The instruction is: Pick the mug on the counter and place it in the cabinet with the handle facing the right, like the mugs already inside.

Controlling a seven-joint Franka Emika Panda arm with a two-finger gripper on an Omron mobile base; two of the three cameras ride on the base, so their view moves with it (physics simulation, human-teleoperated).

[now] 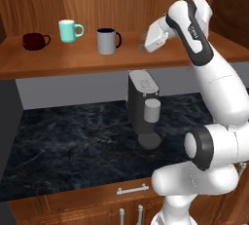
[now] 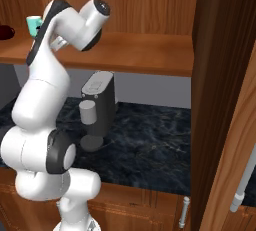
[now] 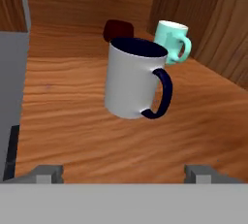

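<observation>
The grey mug (image 1: 107, 41) (image 3: 133, 80) stands upright on the cabinet's shelf board (image 1: 73, 62) (image 3: 68, 121). Its dark navy handle (image 1: 118, 40) (image 3: 163, 93) points right. To its left stand the teal mug (image 1: 69, 30) (image 3: 172, 41) (image 2: 34, 24) and the squat maroon mug (image 1: 35, 41) (image 3: 117, 28), handles also to the right. My gripper (image 1: 144, 43) (image 3: 123, 173) hovers over the shelf to the right of the grey mug, apart from it. It is open, with nothing between its fingers. The black counter (image 1: 73, 146) (image 2: 150, 140) lies below.
A dark coffee machine (image 1: 143, 104) (image 2: 97, 107) stands on the counter under the shelf, below my hand. Drawers with metal handles (image 1: 132, 189) run along the counter front. A tall wooden cabinet side (image 2: 220, 90) rises at the right.
</observation>
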